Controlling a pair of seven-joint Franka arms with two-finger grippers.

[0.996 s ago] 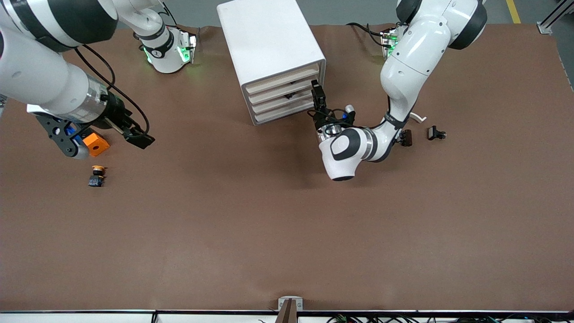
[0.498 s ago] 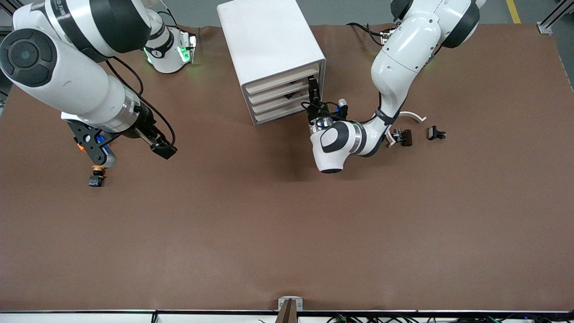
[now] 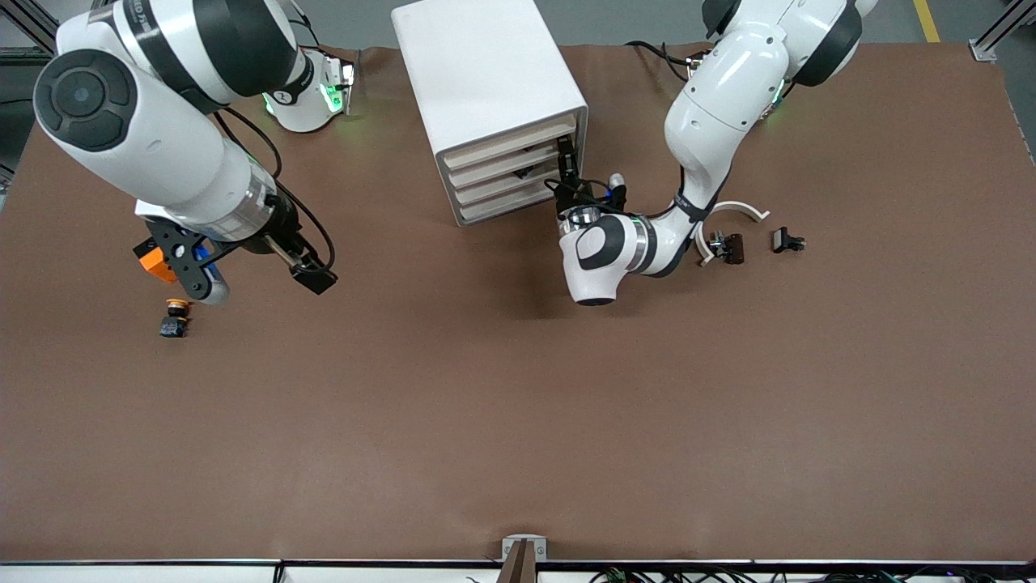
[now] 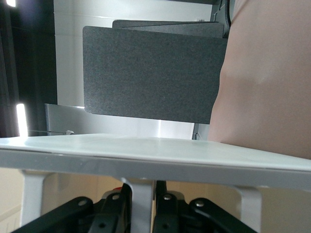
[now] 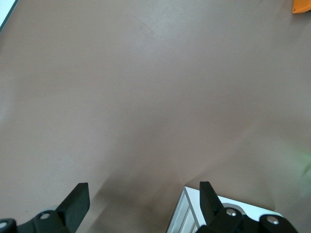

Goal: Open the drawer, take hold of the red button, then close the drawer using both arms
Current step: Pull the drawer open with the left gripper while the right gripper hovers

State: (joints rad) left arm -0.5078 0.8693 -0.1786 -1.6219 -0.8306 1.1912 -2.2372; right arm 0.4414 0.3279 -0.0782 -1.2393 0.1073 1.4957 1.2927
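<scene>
Fingers first: left fingers pinching a white post of the drawer handle, one black pad on each side, as told by the left wrist view only; in the front view just a dark left gripper pressed up against the drawer fronts. Right fingers spread wide, nothing between them, right gripper hanging over bare bench toward the right arm's end. Then by size: brown bench across the whole front view; two white arms, the left arm bent low toward the drawers, the right arm reaching out above the bench; white drawer unit with four stacked drawers, also caught as a slatted corner in the right wrist view. Toward the left arm's end, a curved white strip, with a dark clip and a black clip near it, none of these in either wrist view. Toward the right arm's end, an orange cube partly under the right gripper, and nearer to the front camera a yellow-capped button. Red-capped button: cannot tell where; not made out in any view.
</scene>
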